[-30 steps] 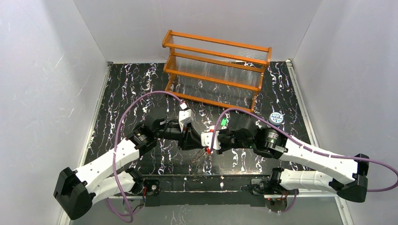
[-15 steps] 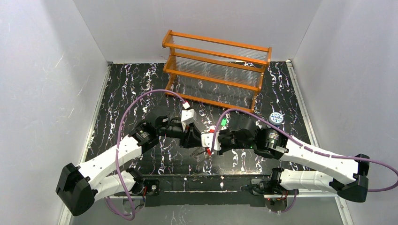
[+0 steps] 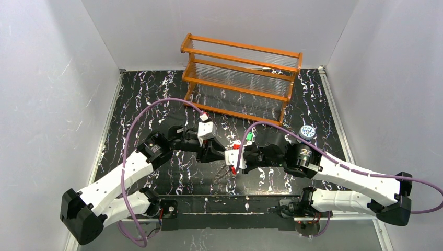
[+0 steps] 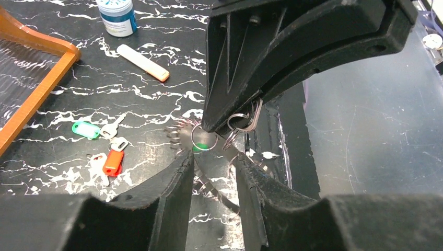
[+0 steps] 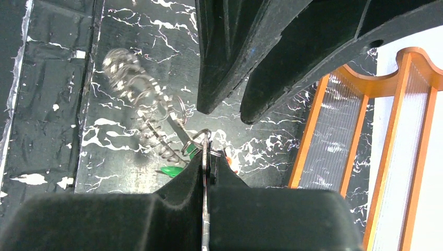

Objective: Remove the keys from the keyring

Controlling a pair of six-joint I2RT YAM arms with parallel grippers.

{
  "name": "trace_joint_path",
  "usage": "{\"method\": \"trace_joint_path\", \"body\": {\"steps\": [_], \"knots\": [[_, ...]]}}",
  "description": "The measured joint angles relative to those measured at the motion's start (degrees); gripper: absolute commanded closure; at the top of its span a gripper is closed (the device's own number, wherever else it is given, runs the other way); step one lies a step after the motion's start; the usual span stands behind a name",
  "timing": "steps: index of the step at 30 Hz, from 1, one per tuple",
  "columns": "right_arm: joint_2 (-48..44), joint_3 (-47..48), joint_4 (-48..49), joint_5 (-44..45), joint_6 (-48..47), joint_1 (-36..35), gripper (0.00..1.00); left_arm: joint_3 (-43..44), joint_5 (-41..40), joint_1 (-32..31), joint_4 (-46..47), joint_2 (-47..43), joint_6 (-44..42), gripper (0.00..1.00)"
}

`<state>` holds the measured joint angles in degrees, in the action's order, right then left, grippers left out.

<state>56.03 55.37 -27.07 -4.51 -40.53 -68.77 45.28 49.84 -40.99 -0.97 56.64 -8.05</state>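
Observation:
My right gripper (image 3: pixel 230 157) (image 5: pixel 209 157) is shut on a thin edge-on strip of metal, part of the keyring bunch. In the left wrist view it pinches small silvery split rings (image 4: pixel 240 122) at its tip. The coiled silvery keyring (image 4: pixel 180 139) (image 5: pixel 140 112) hangs from them, blurred, with a green key head (image 4: pixel 201 148) (image 5: pixel 172 170) attached. My left gripper (image 3: pixel 211 151) (image 4: pixel 214 157) is open, its fingers either side of the hanging ring, just below the right gripper's tip. Loose on the table lie a green key (image 4: pixel 85 129) and a red key (image 4: pixel 112 162).
An orange wooden rack (image 3: pixel 240 78) stands at the back. A blue-white lidded jar (image 4: pixel 117 15) (image 3: pixel 307 131) and a clear tube with an orange cap (image 4: pixel 142 61) lie right of the grippers. The table's front edge strip (image 3: pixel 230 204) is close below.
My left arm has swung its elbow outward and its gripper has shifted slightly back and left. The right gripper stays shut, and the hanging ring and keys sway.

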Motion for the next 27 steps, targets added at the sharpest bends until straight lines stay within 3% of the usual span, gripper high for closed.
{"method": "trace_joint_path", "body": {"steps": [12, 27], "knots": [[-0.07, 0.0, 0.0, -0.02, -0.02, -0.26, 0.99, 1.29, 4.87, 0.0, -1.73, 4.85, -1.99, 0.67], [-0.07, 0.0, 0.0, 0.07, -0.02, -0.33, 0.99, -1.77, 8.96, 0.0, 8.83, 5.18, 8.59, 0.69]]}}
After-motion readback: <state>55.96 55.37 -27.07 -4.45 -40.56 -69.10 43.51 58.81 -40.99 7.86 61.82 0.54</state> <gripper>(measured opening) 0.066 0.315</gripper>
